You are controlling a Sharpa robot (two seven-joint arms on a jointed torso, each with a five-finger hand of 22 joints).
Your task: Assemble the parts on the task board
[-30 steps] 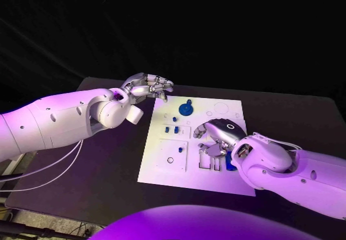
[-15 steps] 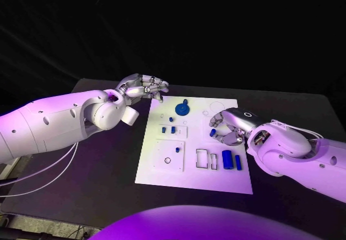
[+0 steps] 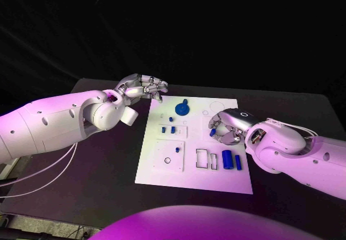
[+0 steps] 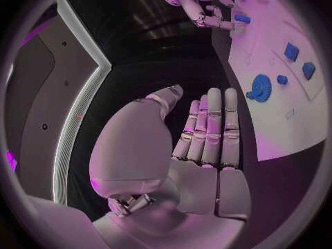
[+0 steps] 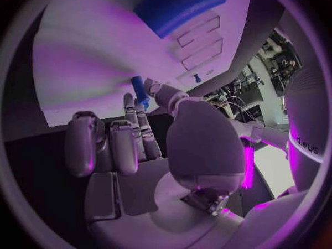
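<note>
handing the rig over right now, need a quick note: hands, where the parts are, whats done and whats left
Right hand: over the task board's right side, pinching a small blue part.
Left hand: off the board's far left corner, fingers together, holding nothing.
On the board: blue gear near the far edge, small blue pieces left of centre, two blue cylinders lying at the right beside the rectangular slots.
Done: one part picked up.
Left: seat the held part, then the two cylinders; whether the other pieces are seated cannot be told.

The black table [image 3: 108, 165] carries the white task board [image 3: 162, 175] at its middle.
</note>
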